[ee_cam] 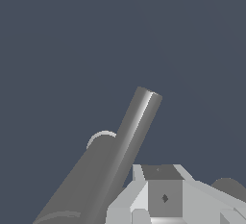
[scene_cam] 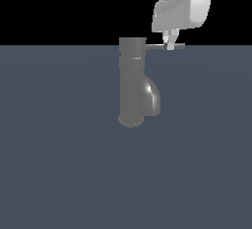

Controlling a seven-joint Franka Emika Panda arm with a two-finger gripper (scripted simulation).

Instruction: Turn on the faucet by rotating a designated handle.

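The faucet (scene_cam: 132, 80) stands upright in the middle of the exterior view, dark grey, with its thick spout curving down toward the exterior view's right. The handle (scene_cam: 156, 47) is a thin lever sticking out from the top cap toward the exterior view's right. My gripper (scene_cam: 170, 45) comes down from above, its fingertips at the lever about two thirds out along it. In the wrist view the lever (ee_cam: 139, 122) runs as a shiny bar beside my gripper (ee_cam: 163, 189), with the thick faucet body (ee_cam: 77, 189) next to it. The jaws look shut, with the lever beside them, not between them.
A flat dark blue-grey floor (scene_cam: 59, 174) spreads around the faucet. The white hand and arm (scene_cam: 184, 7) hang above the handle at the exterior view's upper right.
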